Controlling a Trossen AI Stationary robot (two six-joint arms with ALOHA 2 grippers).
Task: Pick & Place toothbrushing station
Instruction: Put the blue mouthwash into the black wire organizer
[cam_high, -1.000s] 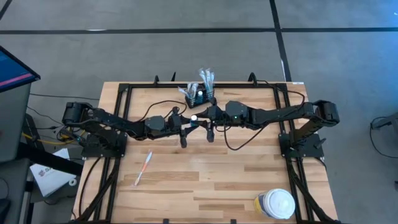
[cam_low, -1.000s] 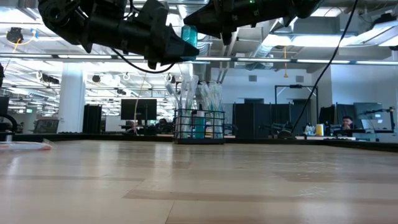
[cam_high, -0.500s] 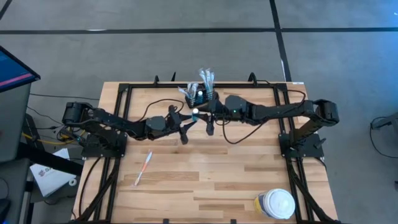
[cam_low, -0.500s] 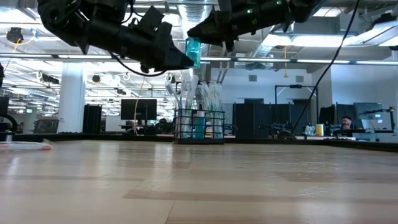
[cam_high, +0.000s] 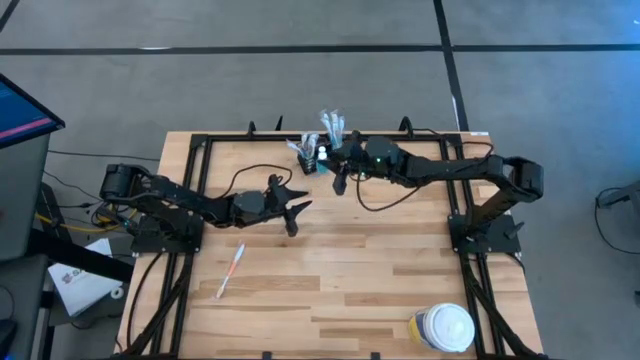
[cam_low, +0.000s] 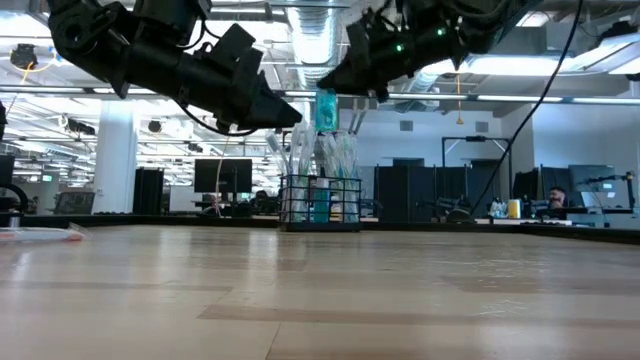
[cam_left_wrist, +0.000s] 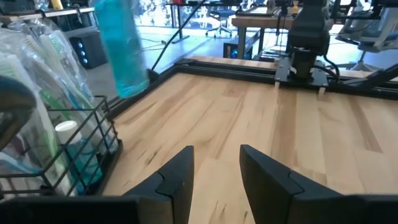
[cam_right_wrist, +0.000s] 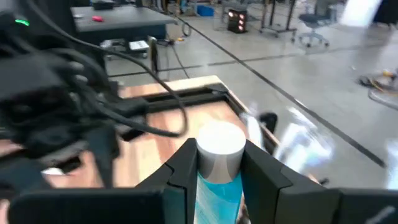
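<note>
**Right jaws carry a blue bottle above the black caddy**

Jaws first: the right gripper (cam_right_wrist: 214, 163) has its jaws clamped on a small clear bottle of blue liquid with a white round cap (cam_right_wrist: 219, 147), gripped just under the cap. In the low view that bottle (cam_low: 326, 110) hangs upright in the air, directly over the holder. The left gripper (cam_high: 297, 212) has its jaws parted and holds nothing — its wrist view shows bare wood between the two dark fingers (cam_left_wrist: 177, 182).

Going from the largest thing down: the pale wooden plank counter (cam_high: 330, 290) carries a black metal frame along its edges, with both dark arms reaching in from either side toward the far middle. At its near right corner stands a round jar with a white lid and yellow label (cam_high: 441, 327), well apart from everything else.

The toothbrushing station, a small black open-topped wire holder (cam_high: 314, 155), sits at the far edge of the counter near its middle. It is stuffed with wrapped toothbrushes in clear packets (cam_low: 300, 150) that stand up above its rim, and a second blue bottle (cam_left_wrist: 73, 157) stands inside it. The right gripper hovers just beside and above it; the left gripper is a little nearer the front, apart from the holder.

Smallest, a white pen-like stick with an orange end (cam_high: 232, 268) lies on the counter's left half, near the left arm — touching nothing.
</note>
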